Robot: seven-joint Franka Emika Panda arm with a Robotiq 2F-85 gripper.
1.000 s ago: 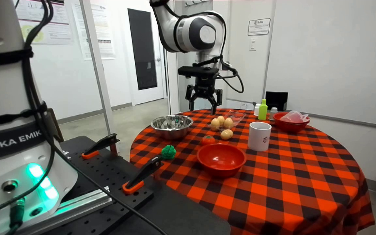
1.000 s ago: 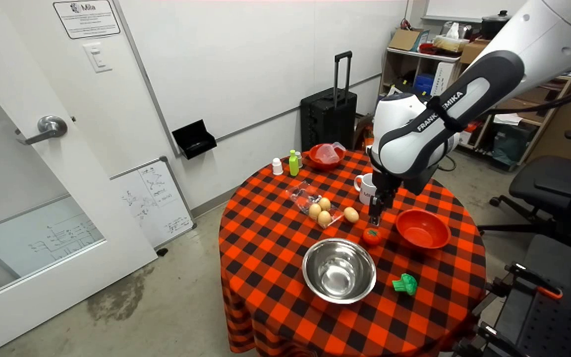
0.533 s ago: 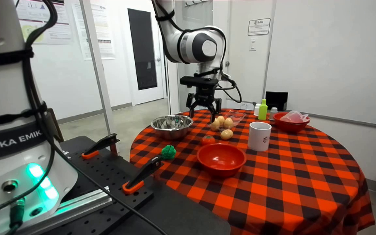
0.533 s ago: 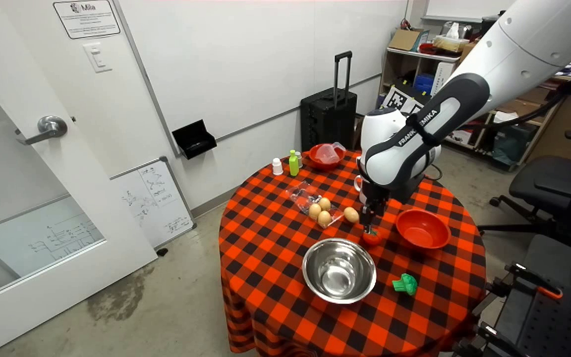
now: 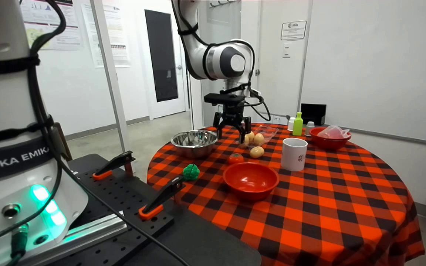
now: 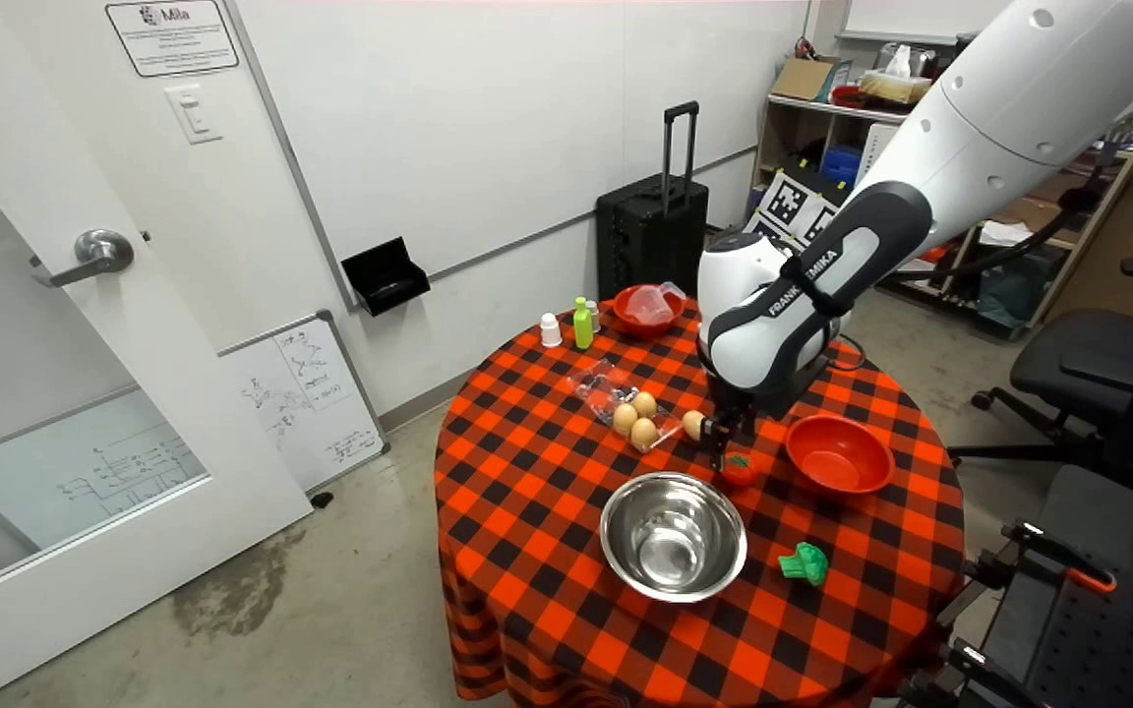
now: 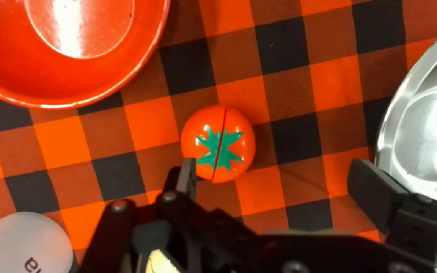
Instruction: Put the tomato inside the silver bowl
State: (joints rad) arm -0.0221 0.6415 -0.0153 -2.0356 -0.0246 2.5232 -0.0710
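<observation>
A tomato [image 7: 218,144] with a green star-shaped top sits on a red-and-black checked tablecloth [image 6: 547,551], near the center of the wrist view; it rests outside the silver bowl [image 7: 427,129], which is cut off by that view's right edge; the gripper [image 7: 279,178] hangs above the tablecloth with its fingers [image 7: 374,191] spread wide, gripping nothing, the one at left in the wrist view overlapping the tomato's lower-left edge; whether the two touch cannot be told; a white robot arm [image 6: 970,128] extends from the upper right of an exterior view; a glossy red bowl [image 7: 89,76] stands beside the tomato, upper left in the wrist view; green broccoli [image 6: 805,563] lies to the right of the silver bowl in an exterior view; a lone egg [image 5: 257,152] rests near the tomato, three more eggs [image 5: 259,139] sit grouped by a clear plastic carton [image 5: 267,131], and a white mug [image 5: 294,155] stands right of center in an exterior view; higher in that frame are a lime-green bottle [image 5: 297,125] and a second red bowl [image 5: 327,144] holding a translucent plastic piece [image 5: 332,132].
</observation>
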